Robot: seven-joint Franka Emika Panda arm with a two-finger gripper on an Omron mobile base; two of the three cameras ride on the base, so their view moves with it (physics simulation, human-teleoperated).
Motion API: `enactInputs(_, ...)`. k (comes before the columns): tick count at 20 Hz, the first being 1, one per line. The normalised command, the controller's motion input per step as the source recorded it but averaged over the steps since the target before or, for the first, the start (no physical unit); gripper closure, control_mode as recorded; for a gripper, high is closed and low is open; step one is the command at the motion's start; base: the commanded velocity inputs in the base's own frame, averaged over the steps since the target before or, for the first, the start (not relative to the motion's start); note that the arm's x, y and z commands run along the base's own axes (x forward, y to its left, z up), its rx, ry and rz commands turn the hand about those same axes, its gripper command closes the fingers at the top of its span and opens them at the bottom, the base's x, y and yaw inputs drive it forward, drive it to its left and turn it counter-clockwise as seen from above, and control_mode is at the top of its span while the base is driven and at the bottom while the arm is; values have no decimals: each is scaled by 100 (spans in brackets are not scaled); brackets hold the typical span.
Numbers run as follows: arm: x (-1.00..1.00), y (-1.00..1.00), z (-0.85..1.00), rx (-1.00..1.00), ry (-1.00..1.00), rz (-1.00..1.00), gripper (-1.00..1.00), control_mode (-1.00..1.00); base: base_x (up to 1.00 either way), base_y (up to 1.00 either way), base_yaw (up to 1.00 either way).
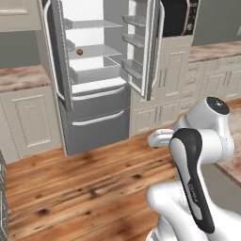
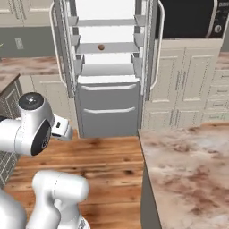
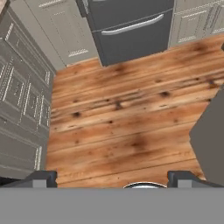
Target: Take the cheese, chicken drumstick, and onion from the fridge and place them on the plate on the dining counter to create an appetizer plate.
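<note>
On the middle fridge shelf the onion (image 1: 79, 52) is sitting as a small round brownish ball, alone on the white shelf board, toward the left side in the left base view and near centre in the right base view. Too small to tell any surface detail.

Fridge (image 1: 96, 75) is standing with both upper doors swung open, grey steel outside, white shelves and door bins inside, two grey drawers with pale curved handles below. A black microwave (image 2: 188, 18) is sitting built in to its right, above cream cabinets (image 2: 185, 85).

Gripper (image 3: 111, 177) is pointing down at the wood floor (image 3: 122, 113); its two dark fingertips (image 3: 41, 177) are showing wide apart at the bottom of the hand view, nothing between them. In the hand view the lower fridge drawers are lying at the top edge, well ahead of the fingers, so the onion is sitting well apart from the fingers, up on the shelf.

Arm is folding up close to the base in both base views, standing back from the fridge with open floor between. Dining counter (image 2: 192, 174), brown-and-cream marbled, is showing at the right of the right base view, beside the arm.
</note>
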Motion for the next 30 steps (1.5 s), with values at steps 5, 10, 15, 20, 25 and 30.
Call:
enactInputs(5,0,0,0,0,0,0,-100,100,100,-5,0)
enactInputs(10,0,0,0,0,0,0,-100,100,100,-32,0)
enactInputs(15,0,0,0,0,0,0,-100,100,100,-24,-1)
enactInputs(20,0,0,0,0,0,0,-100,100,100,0,0)
enactInputs(25,0,0,0,0,0,0,-100,100,100,-17,0)
enactInputs(30,0,0,0,0,0,0,-100,100,99,-29,7)
